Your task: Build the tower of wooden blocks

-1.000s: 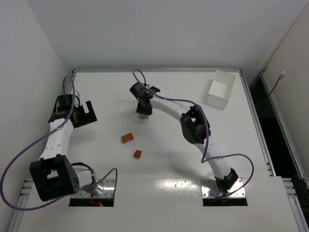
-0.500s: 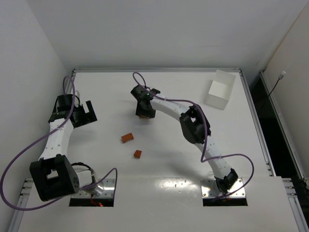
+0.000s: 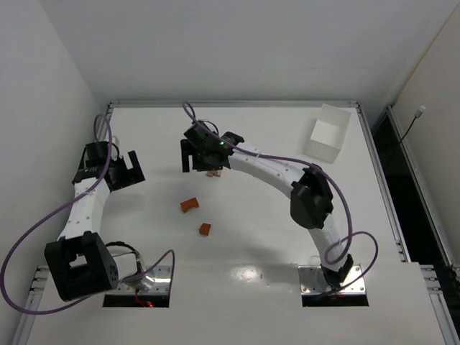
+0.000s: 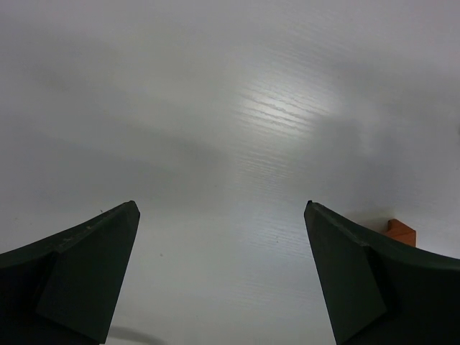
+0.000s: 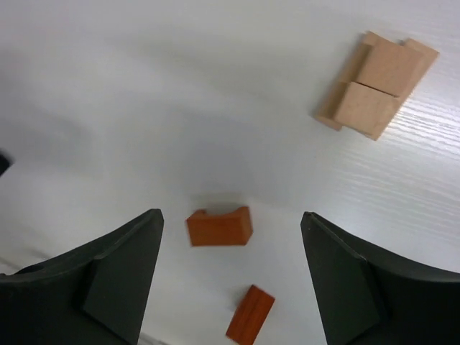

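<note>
You had the right gripper [image 3: 194, 159] with its jaws spread and nothing between them, hanging just left of the tower [image 3: 213, 173]. The tower stood mid-table [image 3: 251, 248] as a pale base with no red piece on it.

In the right wrist view, the nearer red block [image 5: 219, 226] lay in line with the gap between the jaws. Its long axis ran roughly from one jaw towards the other. The second red block [image 5: 250, 315] lay closer to the arm bases, at a slant.

The left gripper [image 3: 122, 171] was also wide open and empty, well apart from every block.

The right arm was the nearer one. A wrist turn would probably be needed to close across the block's short side.
</note>
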`<state>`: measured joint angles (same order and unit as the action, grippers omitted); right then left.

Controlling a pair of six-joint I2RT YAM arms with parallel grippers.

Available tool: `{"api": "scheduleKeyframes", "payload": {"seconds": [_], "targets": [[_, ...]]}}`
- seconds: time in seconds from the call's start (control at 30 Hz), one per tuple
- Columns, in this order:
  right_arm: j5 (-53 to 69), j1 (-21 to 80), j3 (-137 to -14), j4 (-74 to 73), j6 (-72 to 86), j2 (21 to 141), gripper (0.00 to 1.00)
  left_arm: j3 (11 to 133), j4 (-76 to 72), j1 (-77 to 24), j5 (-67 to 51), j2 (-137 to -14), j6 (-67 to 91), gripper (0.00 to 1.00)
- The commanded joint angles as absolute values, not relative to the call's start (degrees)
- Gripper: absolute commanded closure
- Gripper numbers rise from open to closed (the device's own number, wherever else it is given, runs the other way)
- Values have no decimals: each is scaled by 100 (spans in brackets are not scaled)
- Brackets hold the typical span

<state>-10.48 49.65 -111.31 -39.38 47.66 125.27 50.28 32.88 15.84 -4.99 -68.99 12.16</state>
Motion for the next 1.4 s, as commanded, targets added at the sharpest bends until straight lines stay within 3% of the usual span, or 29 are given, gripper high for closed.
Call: {"api": "scheduleKeyframes", "payload": {"seconds": [0.0,0.17,0.27,0.4,0.47,0.57,0.93,1.1,1.37], "targets": [[-1344,5150,-10996,-3560,4246,11814,24,5019,3146,1617,-580,-6566,1257,0],[-705,5177,-10092,-2989,1649,10865,8,5019,3146,1617,-378,-6372,1257,0],[269,4976,-8871,-2777,-595,10285,6,5071,3199,1722,-325,-6372,1257,0],[1221,4571,-6922,-2015,-2826,8960,18,5203,3313,1933,-509,-6556,1205,0],[1850,4404,-6794,-2187,-3895,8851,25,5334,3313,1934,-562,-6714,1204,0],[2703,4272,-7240,-2802,-4655,9139,26,5466,3366,1934,-720,-6960,1204,0],[4077,4526,-11844,-5876,-5633,12277,30,5643,3366,1934,-809,-7365,1204,0],[4026,4728,-11937,-6275,-5985,12612,32,5643,3366,1934,-747,-7418,1204,0],[3841,5045,-11452,-5434,-5354,12752,32,5695,3366,1934,-694,-7637,1204,0]]}}
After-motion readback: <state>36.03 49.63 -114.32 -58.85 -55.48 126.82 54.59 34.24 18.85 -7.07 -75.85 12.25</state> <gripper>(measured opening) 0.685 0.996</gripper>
